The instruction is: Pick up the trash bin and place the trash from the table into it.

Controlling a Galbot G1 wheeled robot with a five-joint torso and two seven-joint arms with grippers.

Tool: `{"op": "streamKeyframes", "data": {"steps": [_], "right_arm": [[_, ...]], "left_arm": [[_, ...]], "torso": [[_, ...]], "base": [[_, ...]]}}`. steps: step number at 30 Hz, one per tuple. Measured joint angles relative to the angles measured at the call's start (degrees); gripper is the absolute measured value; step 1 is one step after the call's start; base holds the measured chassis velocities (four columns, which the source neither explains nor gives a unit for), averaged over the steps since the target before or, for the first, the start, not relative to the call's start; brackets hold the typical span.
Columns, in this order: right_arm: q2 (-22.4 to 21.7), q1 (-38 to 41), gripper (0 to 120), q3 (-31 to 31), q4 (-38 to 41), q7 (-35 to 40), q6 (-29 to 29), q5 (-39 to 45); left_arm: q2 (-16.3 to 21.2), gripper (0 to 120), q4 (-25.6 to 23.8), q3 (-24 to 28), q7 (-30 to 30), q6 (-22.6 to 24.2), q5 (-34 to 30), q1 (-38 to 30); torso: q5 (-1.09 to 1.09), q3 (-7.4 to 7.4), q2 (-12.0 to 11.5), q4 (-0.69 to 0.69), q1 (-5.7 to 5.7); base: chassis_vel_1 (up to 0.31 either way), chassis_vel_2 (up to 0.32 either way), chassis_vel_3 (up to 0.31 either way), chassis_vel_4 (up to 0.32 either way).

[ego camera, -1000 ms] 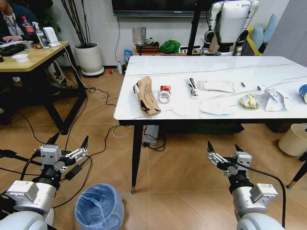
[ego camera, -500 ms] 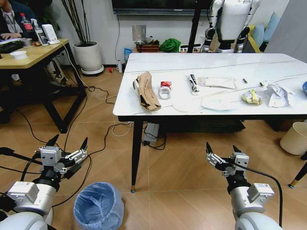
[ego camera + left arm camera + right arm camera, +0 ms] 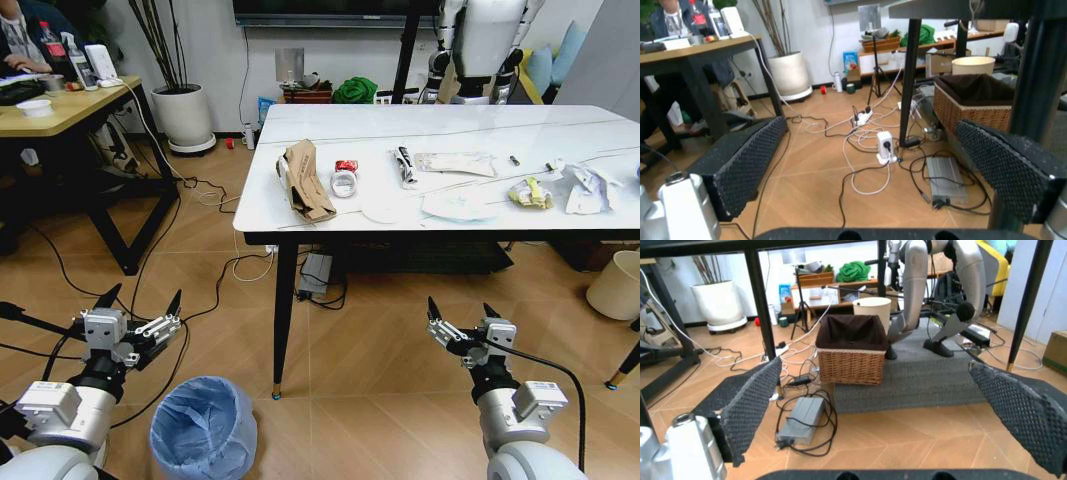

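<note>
The trash bin [image 3: 205,430] with its light-blue bag stands on the floor at the bottom left, just right of my left gripper [image 3: 140,306], which is open and empty above the floor. My right gripper [image 3: 461,317] is open and empty too, low in front of the table [image 3: 320,226]. On the marble top lies the trash: torn brown cardboard [image 3: 304,180], a red-and-white wrapper [image 3: 345,179], white paper [image 3: 455,204], a yellowish wrapper [image 3: 529,193] and crumpled paper [image 3: 586,189]. In the wrist views the left fingers [image 3: 743,167] and right fingers [image 3: 750,400] stand wide apart.
Cables and a power strip [image 3: 225,205] lie on the floor left of the table. A wooden desk [image 3: 70,105] stands at the far left, a cream bin [image 3: 617,285] at the right. A wicker basket [image 3: 852,347] and another robot [image 3: 487,45] are beyond the table.
The whole head view has shifted: the table now sits slightly higher and further left, the bin still at the bottom left. Both grippers keep their open pose.
</note>
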Motion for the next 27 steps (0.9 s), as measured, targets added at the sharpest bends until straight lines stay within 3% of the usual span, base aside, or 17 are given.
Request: {"op": "streamKeyframes", "data": {"steps": [27], "right_arm": [[0.0, 0.3, 100, -0.3, -0.9, -0.1, 0.1, -0.4]], "left_arm": [[-0.1, 100, 0.2, -0.1, -0.1, -0.3, 0.1, 0.5]], "torso": [[0.00, -3.81, -6.1, 0.00, -2.27]], "base": [[0.000, 0.000, 0.000, 0.000]]}}
